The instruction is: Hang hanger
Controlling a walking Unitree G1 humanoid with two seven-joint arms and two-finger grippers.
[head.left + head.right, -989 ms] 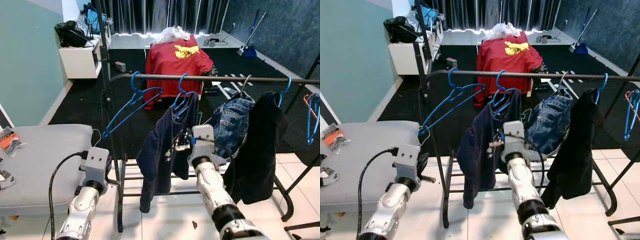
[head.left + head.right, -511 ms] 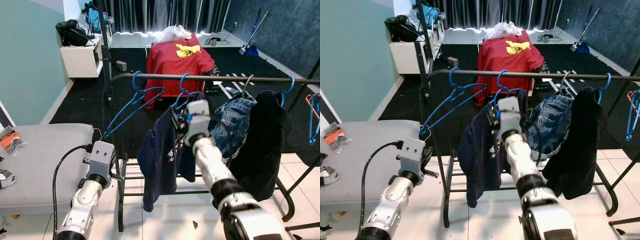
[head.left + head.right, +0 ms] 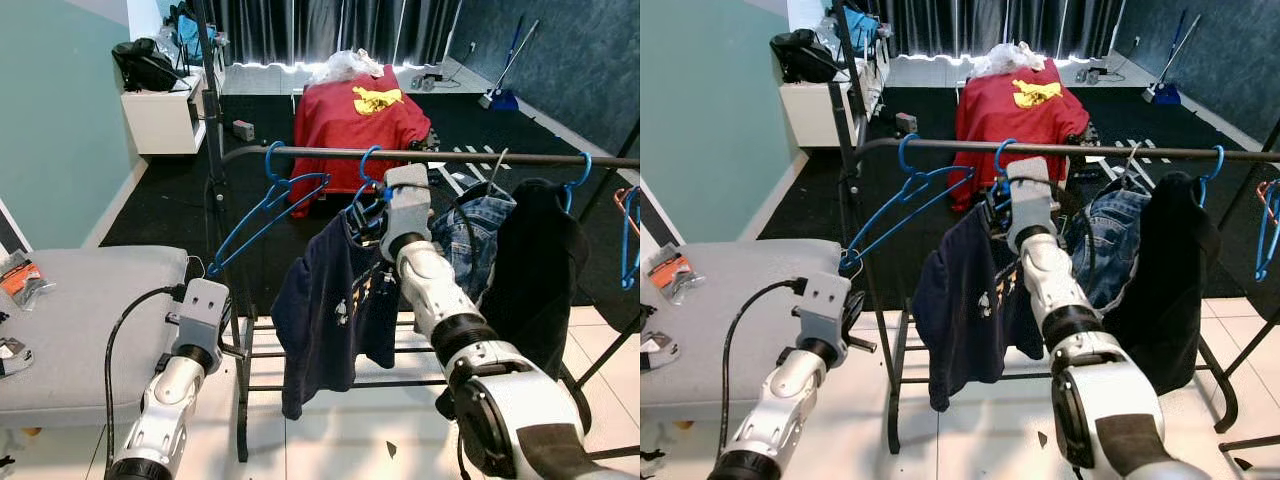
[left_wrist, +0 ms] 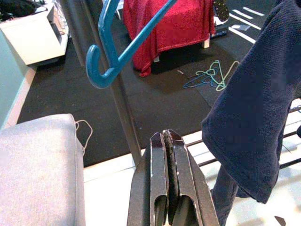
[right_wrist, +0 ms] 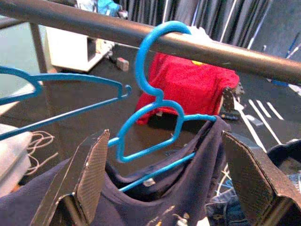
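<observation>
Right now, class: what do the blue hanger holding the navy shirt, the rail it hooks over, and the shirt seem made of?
The blue hanger looks like glossy moulded plastic: even colour, smooth rounded hook. The rail seems to be dark matte metal tubing, straight and round, though painted finish is a guess. The navy shirt is soft knit fabric, draping in folds. The open right gripper faces the hanger.

1. You get even, fairly bright indoor light across the pale tile floor (image 3: 330,440) and grey cushion (image 3: 80,310).
2. A strip of white glare runs under the dark curtains (image 3: 330,25).
3. The black mat (image 3: 170,200) swallows detail.
4. The right gripper's fingers (image 5: 89,165) look soft, probably out of focus.
</observation>
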